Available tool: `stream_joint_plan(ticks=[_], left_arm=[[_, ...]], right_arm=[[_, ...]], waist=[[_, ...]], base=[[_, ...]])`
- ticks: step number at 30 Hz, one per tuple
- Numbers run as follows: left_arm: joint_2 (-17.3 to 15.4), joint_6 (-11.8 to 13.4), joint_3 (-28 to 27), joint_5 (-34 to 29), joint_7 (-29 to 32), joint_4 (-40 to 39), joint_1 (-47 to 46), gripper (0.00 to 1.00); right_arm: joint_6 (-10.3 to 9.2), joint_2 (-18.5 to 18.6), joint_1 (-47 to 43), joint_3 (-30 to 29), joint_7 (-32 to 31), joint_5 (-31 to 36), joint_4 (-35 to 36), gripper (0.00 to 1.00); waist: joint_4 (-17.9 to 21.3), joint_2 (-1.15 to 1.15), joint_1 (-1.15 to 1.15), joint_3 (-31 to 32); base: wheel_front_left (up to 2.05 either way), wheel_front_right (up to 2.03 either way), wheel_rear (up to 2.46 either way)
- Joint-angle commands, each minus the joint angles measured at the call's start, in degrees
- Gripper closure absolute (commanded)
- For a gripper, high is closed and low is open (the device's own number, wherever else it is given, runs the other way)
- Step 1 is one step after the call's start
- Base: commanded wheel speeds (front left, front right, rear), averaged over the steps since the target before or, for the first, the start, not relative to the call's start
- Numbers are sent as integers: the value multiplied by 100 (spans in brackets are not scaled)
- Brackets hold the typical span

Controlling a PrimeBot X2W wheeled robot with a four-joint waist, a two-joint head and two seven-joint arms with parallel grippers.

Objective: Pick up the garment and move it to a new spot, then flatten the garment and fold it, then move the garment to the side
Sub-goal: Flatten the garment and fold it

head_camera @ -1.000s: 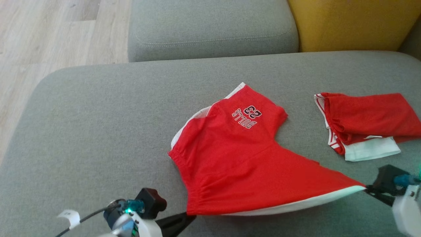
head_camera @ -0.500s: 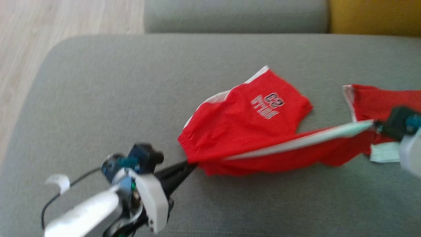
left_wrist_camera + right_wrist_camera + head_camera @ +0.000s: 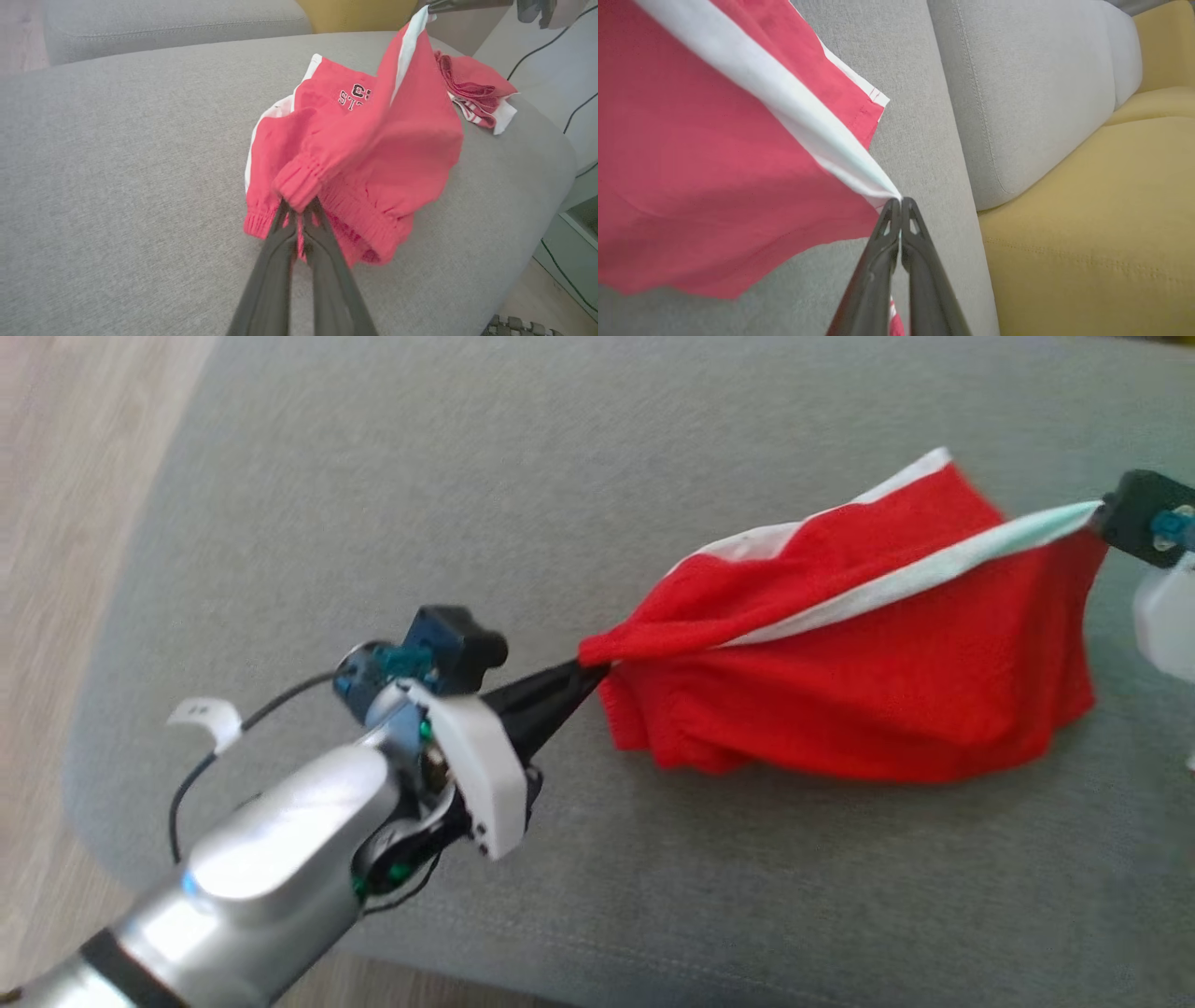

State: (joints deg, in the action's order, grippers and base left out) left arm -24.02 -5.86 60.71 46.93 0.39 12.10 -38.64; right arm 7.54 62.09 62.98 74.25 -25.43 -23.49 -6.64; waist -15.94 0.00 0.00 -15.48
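Note:
The garment (image 3: 887, 681) is a pair of red shorts with white side stripes, lifted and stretched between both grippers above the grey cushion (image 3: 467, 476). My left gripper (image 3: 586, 672) is shut on the gathered waistband (image 3: 296, 184), seen close in the left wrist view (image 3: 299, 214). My right gripper (image 3: 1100, 515) is shut on the white-striped hem corner (image 3: 882, 189) at the head view's right edge, its fingertips (image 3: 901, 201) pinched together. The shorts' lower part sags onto the cushion, and black lettering (image 3: 355, 97) shows on one leg.
A second red and white garment (image 3: 476, 93) lies folded at the cushion's far right. A grey back cushion (image 3: 1031, 93) and a yellow cushion (image 3: 1101, 233) stand behind. Wooden floor (image 3: 65, 523) lies off the left edge; cables (image 3: 574, 112) hang on the right.
Both grippers have moved the held edge of the shorts over the cushion, the right one carrying the hem corner across so the cloth folds over. The head camera has tilted down and shifted.

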Motion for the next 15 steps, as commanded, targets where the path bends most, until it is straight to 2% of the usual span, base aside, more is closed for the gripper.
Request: stream_joint_plan(ticks=[1, 15], left_arm=[[-89, -29, -228, 12, -58, -51, -336, 100], [469, -157, 99, 179, -386, 905, -1092, 100]], right_arm=[[-5, 88, -36, -90, -56, 57, 36, 100], [-5, -160, 345, -90, -237, 577, -371, 100]], waist=[[-233, 0, 0, -239], [-531, 0, 0, -669]], base=[[0, 0, 0], [0, 0, 0]])
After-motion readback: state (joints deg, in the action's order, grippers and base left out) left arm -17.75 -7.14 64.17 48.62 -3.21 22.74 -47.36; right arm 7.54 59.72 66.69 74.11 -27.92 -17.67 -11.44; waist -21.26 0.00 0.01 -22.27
